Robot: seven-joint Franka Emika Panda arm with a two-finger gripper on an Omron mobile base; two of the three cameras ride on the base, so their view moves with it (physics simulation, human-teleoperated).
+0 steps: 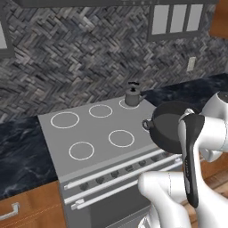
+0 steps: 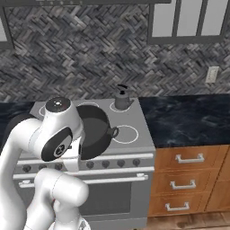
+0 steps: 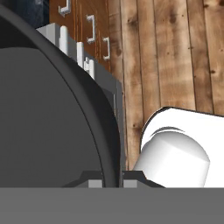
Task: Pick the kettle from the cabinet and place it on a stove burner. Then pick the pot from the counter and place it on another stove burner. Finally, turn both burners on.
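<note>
The small dark kettle [image 1: 132, 96] [image 2: 121, 99] stands upright on the back right burner of the grey stove [image 1: 95, 129] [image 2: 140, 117]. The wide dark pot [image 1: 167, 124] [image 2: 94, 130] [image 3: 48, 122] hangs about level in the air, over the stove's front right part. One loop handle points toward the burners. In the hand view my gripper [image 3: 113, 182] is shut on the pot, its two fingertips pinching the thin rim. My own forearm hides the gripper in both base views. The cabinet is partly in view.
Black marble counter [image 1: 22, 147] [image 2: 188, 119] flanks the stove, with brown drawers [image 2: 188, 179] below on the right. A row of knobs [image 1: 116, 173] and an oven handle run along the stove front. Four burner rings [image 1: 65, 119] lie bare.
</note>
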